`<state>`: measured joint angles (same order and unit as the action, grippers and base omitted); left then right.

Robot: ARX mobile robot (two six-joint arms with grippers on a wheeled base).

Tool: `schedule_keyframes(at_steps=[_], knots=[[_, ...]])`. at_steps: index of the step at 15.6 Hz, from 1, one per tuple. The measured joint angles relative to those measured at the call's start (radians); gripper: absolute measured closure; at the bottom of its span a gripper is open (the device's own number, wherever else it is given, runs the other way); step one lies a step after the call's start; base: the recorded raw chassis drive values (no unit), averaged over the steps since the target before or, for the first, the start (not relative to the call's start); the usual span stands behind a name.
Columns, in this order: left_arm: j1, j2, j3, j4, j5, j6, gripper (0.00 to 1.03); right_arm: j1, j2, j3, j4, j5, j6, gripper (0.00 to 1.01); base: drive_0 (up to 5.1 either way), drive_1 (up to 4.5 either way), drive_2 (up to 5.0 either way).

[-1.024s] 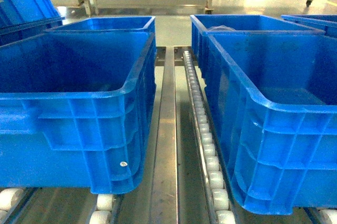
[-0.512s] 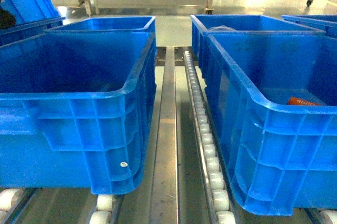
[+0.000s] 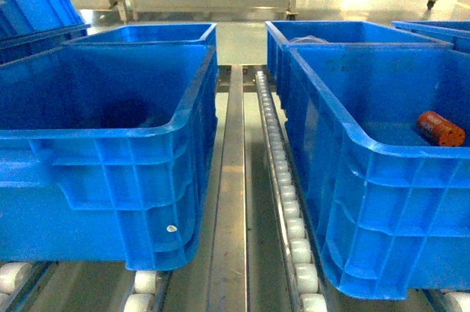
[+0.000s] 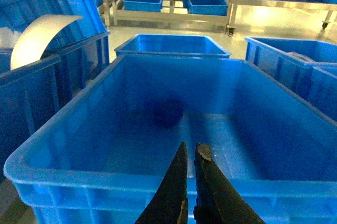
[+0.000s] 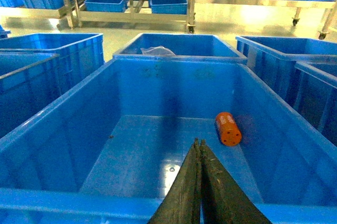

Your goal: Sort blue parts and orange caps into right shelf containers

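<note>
Orange caps number just one in view: a single orange cap lies on the floor of the right-hand crate, ahead of the right claw and a little to its right, close to that crate's right wall.

Going left to right: the left claw hangs over the near rim of the left-hand crate, its jaws drawn almost together with only a thin slit between the tips and nothing held. Ahead of it, on that crate's floor, sits a dark round blotch, too blurred to say whether it is a part or a shadow. A roller track runs between the two crates in the head view.

The right claw is pressed fully closed and empty, poised above the near rim of its crate. The cap lies on its side, long axis running roughly away from the claw, slightly slanted, darker end not clear. In the head view it shows at the far right, well apart from the left arm's reach; the right arm is plainly the nearer. The cap appears already sorted.
</note>
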<state>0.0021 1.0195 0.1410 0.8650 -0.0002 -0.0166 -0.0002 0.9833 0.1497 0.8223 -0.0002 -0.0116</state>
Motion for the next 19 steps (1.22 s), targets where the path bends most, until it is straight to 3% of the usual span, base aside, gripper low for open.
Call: schedule_keyframes(at_steps=[2,3,4,5,13,19], knots=[[0.000,-0.102,-0.045,-0.059,0.000,0.000,1.01,0.000,-0.095,-0.045,-0.051,0.000,0.000,0.99,0.0,0.00,0.0],[0.000,-0.107,-0.081,0.010,0.000,0.000,1.01,0.000,-0.144,-0.063,-0.081,0.000,0.000,0.99,0.0,0.00,0.0],[0.000,-0.133,-0.101,-0.037,0.000,0.000,1.01,0.000,-0.182,-0.076,-0.105,0.000,0.000,0.99,0.0,0.00,0.0],[0.000,-0.174,-0.121,-0.086,0.000,0.000,1.01,0.000,-0.192,-0.107,-0.052,0.000,0.000,0.99,0.0,0.00,0.0],[0.000,-0.603,-0.130,-0.452,0.000,0.000,1.01,0.000,-0.575,-0.137,-0.417,0.000,0.001,0.99,0.0,0.00,0.0],[0.000,-0.754,-0.130,-0.599,0.000,0.000,1.01,0.000,-0.722,-0.137,-0.560,0.000,0.001,0.99,0.0,0.00,0.0]])
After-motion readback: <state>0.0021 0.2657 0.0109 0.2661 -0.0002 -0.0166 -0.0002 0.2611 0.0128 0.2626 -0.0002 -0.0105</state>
